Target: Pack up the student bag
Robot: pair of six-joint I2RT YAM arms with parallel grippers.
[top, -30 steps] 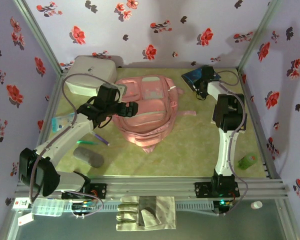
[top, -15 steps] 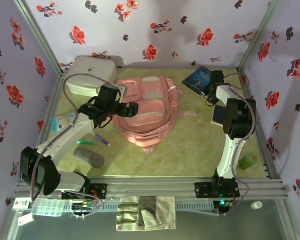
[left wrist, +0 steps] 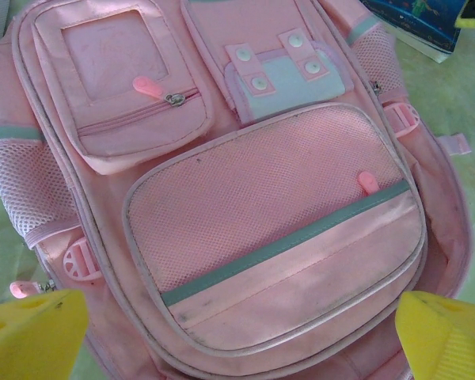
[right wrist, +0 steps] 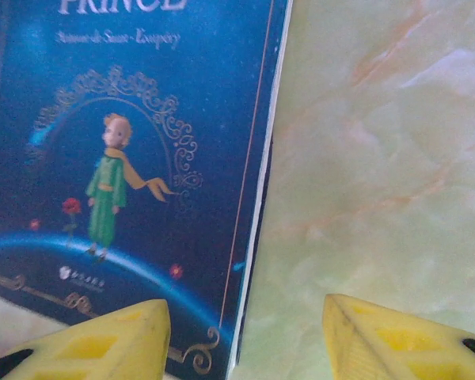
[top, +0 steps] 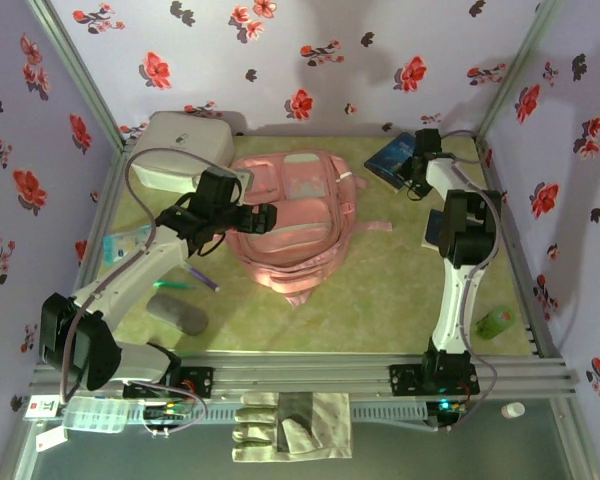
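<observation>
The student bag (top: pixel 298 222), a large pink backpack, lies flat in the middle of the table with its front pockets up (left wrist: pixel 253 198). My left gripper (top: pixel 264 217) hovers over its left side, open, with both yellow fingertips (left wrist: pixel 33 332) wide apart above the lower pocket and nothing between them (left wrist: pixel 241 340). A dark blue book (top: pixel 388 158) lies at the back right. My right gripper (top: pixel 416 168) is at its edge, open. In the right wrist view the book's cover (right wrist: pixel 134 158) and its right edge lie below the gap between the jaws (right wrist: pixel 249 344).
A white-grey zip case (top: pixel 180 148) stands at the back left. A grey pouch (top: pixel 177 313), a green pen (top: pixel 172 284), a purple pen (top: pixel 202 277) and a pale packet (top: pixel 125 243) lie left of the bag. A green bottle (top: pixel 495 322) sits at the right front.
My right gripper has opened from shut, and the right arm has moved slightly to the right. The left arm and the bag have not moved.
</observation>
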